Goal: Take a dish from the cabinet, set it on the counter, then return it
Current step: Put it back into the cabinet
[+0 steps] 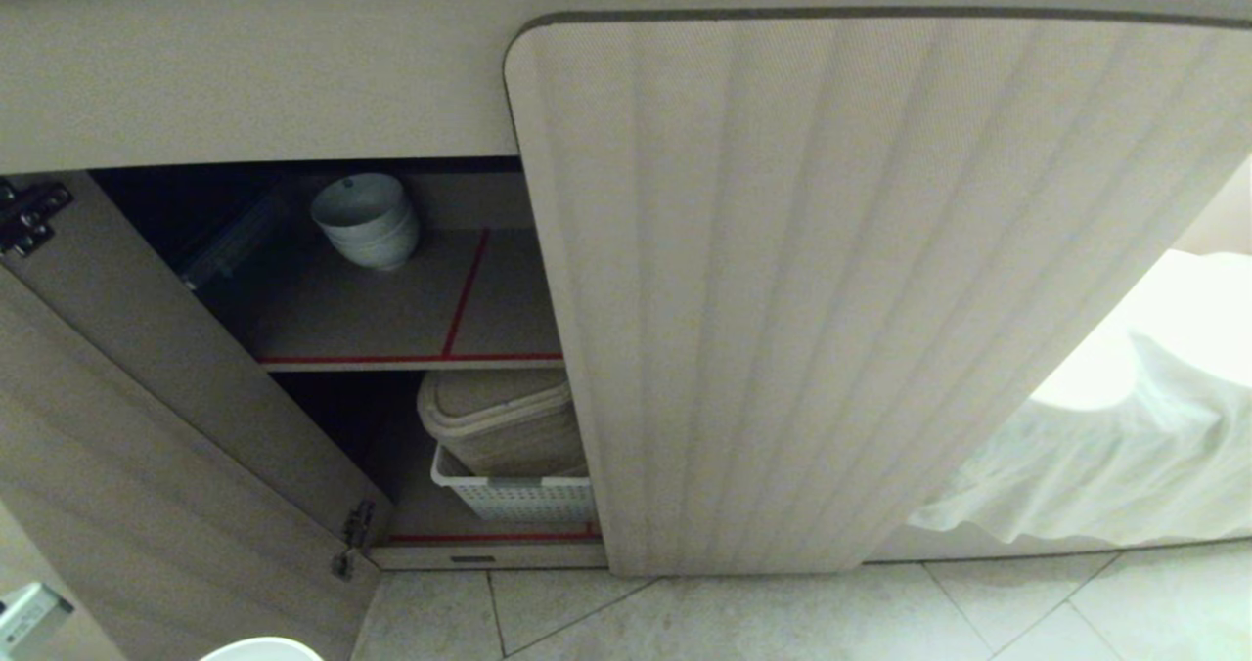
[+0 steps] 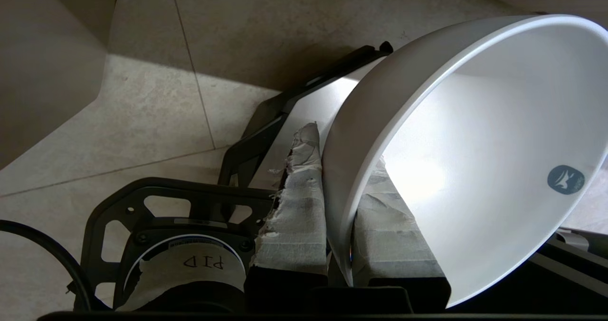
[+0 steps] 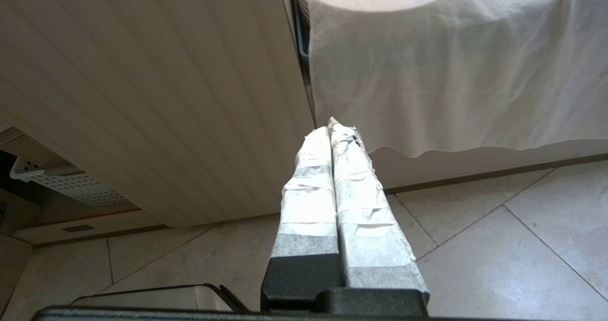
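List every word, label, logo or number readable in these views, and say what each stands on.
"PID": handwritten, seen upside down, on a white tape strip around the round black housing beside the left claw.
Small blue-grey round sticker inside the plain white round glossy bowl: a pale emblem only, any lettering too small to read.
Head and right wrist views: no text.

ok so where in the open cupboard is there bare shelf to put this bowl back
Upper shelf: bare in front of the stack of bowls, and right of the red line. Lower shelf is crowded by the lidded bin and white basket. The left gripper grips the bowl.
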You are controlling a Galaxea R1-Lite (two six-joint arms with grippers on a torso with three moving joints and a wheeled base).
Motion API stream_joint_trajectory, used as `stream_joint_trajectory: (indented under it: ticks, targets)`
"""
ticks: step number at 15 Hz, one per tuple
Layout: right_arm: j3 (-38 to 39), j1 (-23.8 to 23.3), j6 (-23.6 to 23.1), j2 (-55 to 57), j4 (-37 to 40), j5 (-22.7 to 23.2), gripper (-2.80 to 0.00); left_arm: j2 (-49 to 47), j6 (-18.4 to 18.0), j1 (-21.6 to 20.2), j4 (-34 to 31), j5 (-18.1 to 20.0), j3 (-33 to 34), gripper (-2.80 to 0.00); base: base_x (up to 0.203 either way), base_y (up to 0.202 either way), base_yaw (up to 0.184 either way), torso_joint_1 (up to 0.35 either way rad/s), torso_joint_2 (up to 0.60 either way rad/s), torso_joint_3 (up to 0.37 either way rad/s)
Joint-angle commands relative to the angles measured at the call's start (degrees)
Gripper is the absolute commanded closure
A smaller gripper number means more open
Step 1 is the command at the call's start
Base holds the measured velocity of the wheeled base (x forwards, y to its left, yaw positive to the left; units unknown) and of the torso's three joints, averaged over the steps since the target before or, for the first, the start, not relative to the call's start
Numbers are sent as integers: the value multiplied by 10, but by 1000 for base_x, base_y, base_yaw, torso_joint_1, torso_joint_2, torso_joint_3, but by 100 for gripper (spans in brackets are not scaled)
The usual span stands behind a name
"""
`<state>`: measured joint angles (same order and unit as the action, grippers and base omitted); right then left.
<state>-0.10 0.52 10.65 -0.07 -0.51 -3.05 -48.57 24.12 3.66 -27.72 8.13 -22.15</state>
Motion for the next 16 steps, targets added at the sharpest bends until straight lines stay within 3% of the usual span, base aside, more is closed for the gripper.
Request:
stream_joint_trajectory:
  ticks: [1,16]
  targets:
    - [0,0,1,1,0,0,0,0,1,0,-1,0,0,0,0,0,0,0,0,0]
    - [0,0,1,1,0,0,0,-8,4,3,4,-2,-7,0,0,0,0,0,0,0]
